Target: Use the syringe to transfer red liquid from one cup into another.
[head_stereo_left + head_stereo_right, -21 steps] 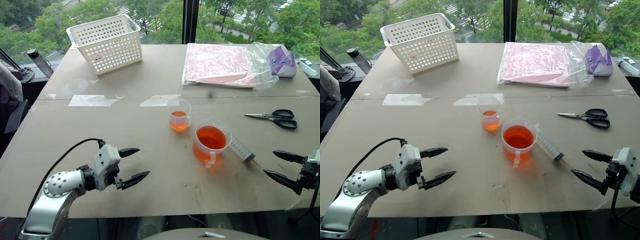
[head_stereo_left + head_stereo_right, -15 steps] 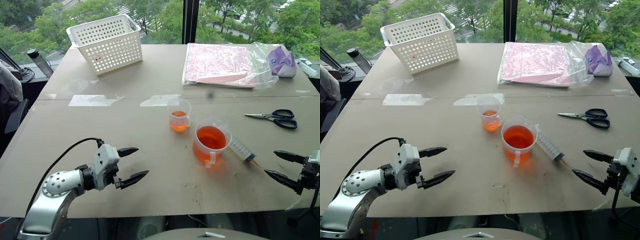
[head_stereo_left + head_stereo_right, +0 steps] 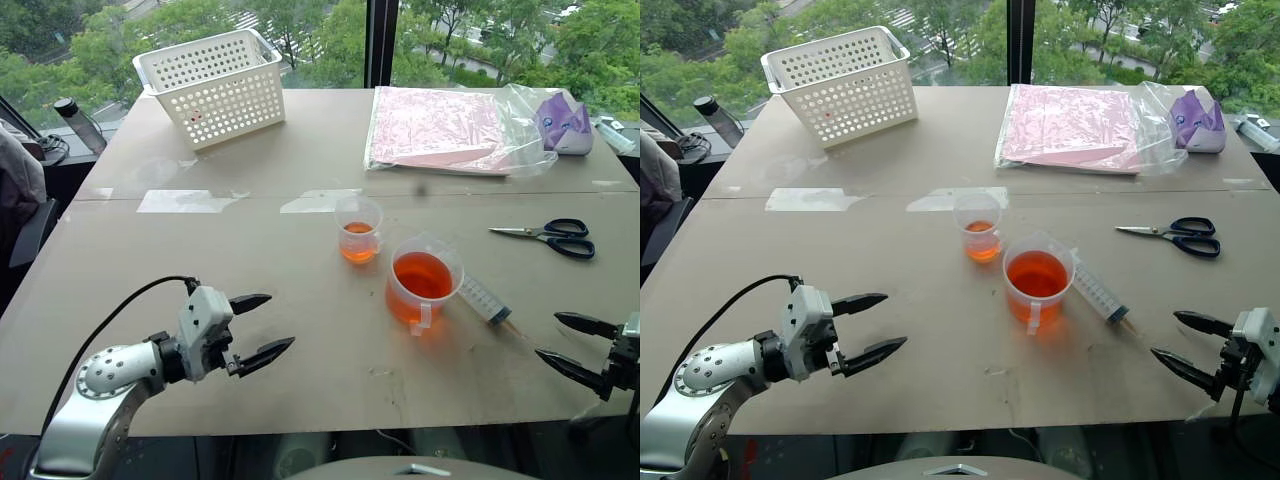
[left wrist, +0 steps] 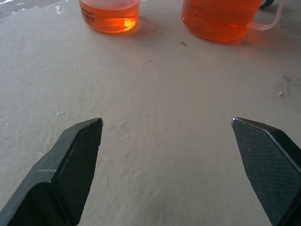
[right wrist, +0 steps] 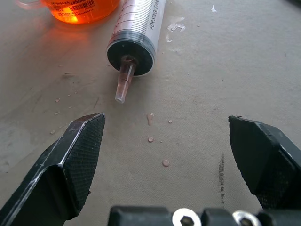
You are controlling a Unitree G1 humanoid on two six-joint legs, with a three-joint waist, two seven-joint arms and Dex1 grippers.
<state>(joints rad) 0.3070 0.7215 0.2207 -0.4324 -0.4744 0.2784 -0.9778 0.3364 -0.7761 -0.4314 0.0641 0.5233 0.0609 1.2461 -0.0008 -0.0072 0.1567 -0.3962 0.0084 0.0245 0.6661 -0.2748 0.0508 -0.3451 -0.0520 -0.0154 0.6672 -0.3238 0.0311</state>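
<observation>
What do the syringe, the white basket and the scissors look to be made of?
Syringe: clear glossy plastic, it seems; printed markings show on its see-through barrel.
Basket: white matte plastic, probably, with moulded rows of holes.
Scissors: shiny metal blades, black handles that look like plastic.
</observation>
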